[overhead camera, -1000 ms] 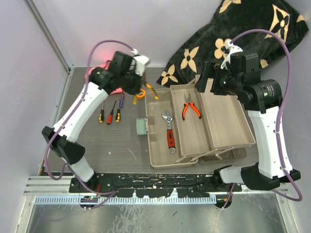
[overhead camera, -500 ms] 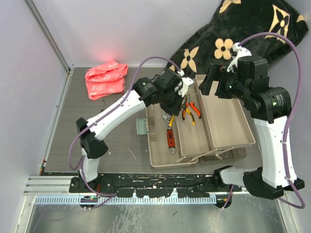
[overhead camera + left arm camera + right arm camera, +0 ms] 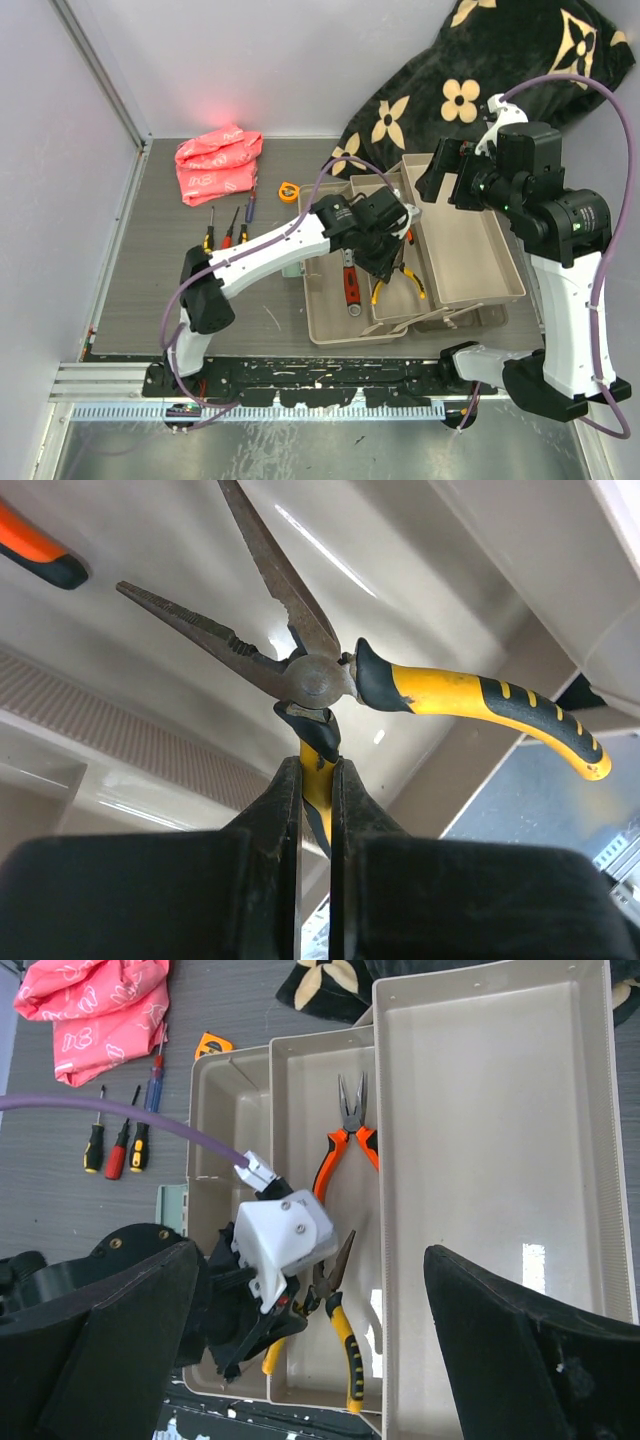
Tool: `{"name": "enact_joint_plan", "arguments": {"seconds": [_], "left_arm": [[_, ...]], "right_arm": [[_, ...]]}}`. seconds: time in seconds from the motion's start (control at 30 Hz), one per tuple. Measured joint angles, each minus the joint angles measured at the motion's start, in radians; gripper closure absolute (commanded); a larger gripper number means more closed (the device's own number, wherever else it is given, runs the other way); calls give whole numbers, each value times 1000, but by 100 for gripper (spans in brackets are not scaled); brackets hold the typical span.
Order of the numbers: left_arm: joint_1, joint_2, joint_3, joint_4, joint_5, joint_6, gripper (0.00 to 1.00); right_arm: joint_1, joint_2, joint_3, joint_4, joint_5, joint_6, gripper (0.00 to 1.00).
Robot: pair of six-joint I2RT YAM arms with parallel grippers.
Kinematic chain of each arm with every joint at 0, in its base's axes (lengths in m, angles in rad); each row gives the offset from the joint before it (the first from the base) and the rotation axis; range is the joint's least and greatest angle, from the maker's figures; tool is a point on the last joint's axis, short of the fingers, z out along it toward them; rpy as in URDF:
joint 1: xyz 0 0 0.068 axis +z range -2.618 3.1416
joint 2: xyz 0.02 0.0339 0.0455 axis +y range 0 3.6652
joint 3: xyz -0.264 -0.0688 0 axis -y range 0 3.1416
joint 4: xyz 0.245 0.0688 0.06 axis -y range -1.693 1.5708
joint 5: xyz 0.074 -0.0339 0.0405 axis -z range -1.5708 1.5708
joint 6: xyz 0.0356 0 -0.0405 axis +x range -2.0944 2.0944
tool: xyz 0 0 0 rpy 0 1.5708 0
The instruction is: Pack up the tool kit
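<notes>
Pinching yellow pliers (image 3: 320,680) by one handle in left hand (image 3: 315,772), seemingly above toolbox tray (image 3: 300,1100); holding right hand (image 3: 438,172) spread wide, empty.

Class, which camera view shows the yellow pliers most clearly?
Left wrist: the yellow pliers fill the frame, one handle pinched in the left gripper. Right wrist shows them small, partly behind the gripper; the top view shows little but the handles.

Dark table (image 3: 160,280) under open beige toolbox (image 3: 462,240), screwdrivers (image 3: 229,233), orange tape measure (image 3: 288,190), pink cloth (image 3: 218,163), flowered blanket (image 3: 480,50).
</notes>
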Motion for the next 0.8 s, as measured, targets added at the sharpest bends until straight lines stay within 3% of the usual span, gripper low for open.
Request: {"name": "enact_joint_plan", "arguments": {"seconds": [0.4, 0.6, 0.7, 0.8], "left_arm": [[5, 127, 42, 31, -32, -110, 98], [5, 149, 107, 30, -100, -77, 54], [7, 147, 127, 32, -153, -43, 46], [10, 138, 127, 29, -201, -15, 45]], "right_arm": [[0, -24, -6, -22, 26, -2, 0], [0, -30, -13, -23, 34, -5, 0], [0, -30, -14, -22, 35, -6, 0], [0, -29, -14, -21, 35, -9, 0]]}}
